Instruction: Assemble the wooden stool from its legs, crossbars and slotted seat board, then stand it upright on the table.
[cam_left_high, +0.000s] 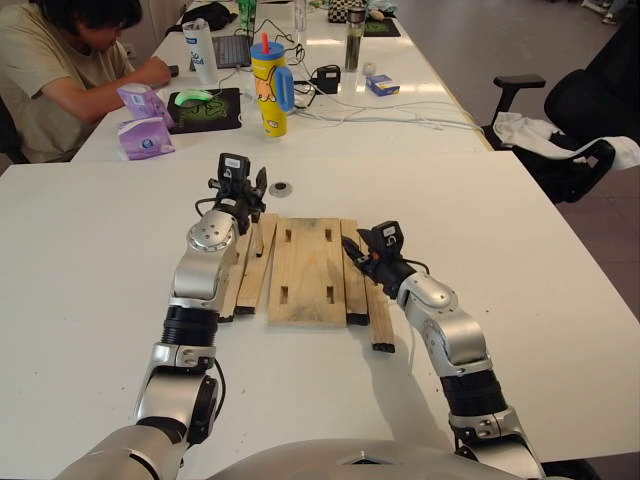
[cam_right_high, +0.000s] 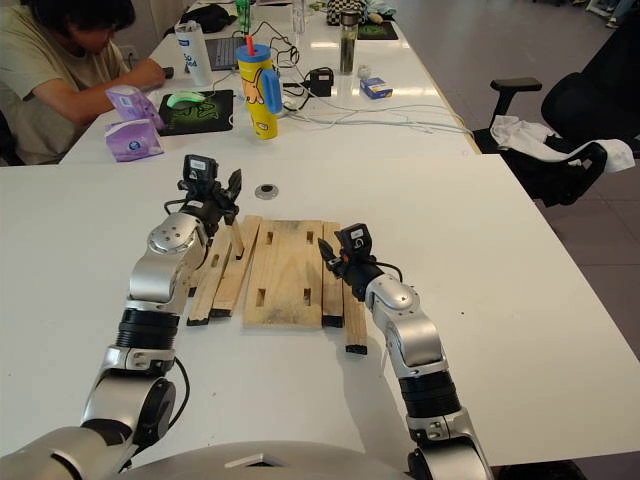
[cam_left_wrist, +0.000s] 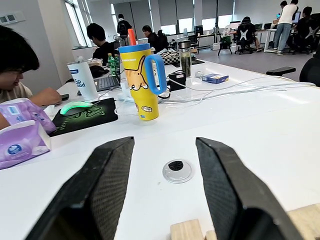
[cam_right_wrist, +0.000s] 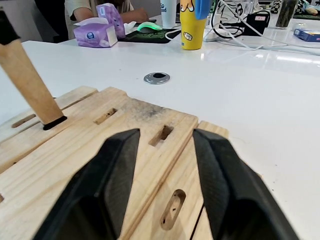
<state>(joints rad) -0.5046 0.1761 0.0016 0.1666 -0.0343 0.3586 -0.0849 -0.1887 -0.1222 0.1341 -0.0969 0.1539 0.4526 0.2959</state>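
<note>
The slotted seat board (cam_left_high: 305, 270) lies flat in the middle of the white table (cam_left_high: 90, 260). Several wooden legs and crossbars lie beside it, some on its left (cam_left_high: 245, 278) and some on its right (cam_left_high: 380, 320). My left gripper (cam_left_high: 255, 190) hovers over the far ends of the left pieces. It is partly open and empty, close to a wooden piece (cam_right_wrist: 30, 80) that leans steeply, its lower end resting on the flat wood. My right gripper (cam_left_high: 350, 250) is low over the board's right edge, open. Its fingers (cam_right_wrist: 115, 165) straddle the seam between the board and a slotted piece (cam_right_wrist: 175, 210).
A round metal grommet (cam_left_high: 280, 188) sits in the table just beyond the wood. The adjoining table behind carries a yellow tumbler (cam_left_high: 270, 90), tissue packs (cam_left_high: 145, 140), cables and a seated person's things. An office chair (cam_left_high: 560, 120) stands off the far right corner.
</note>
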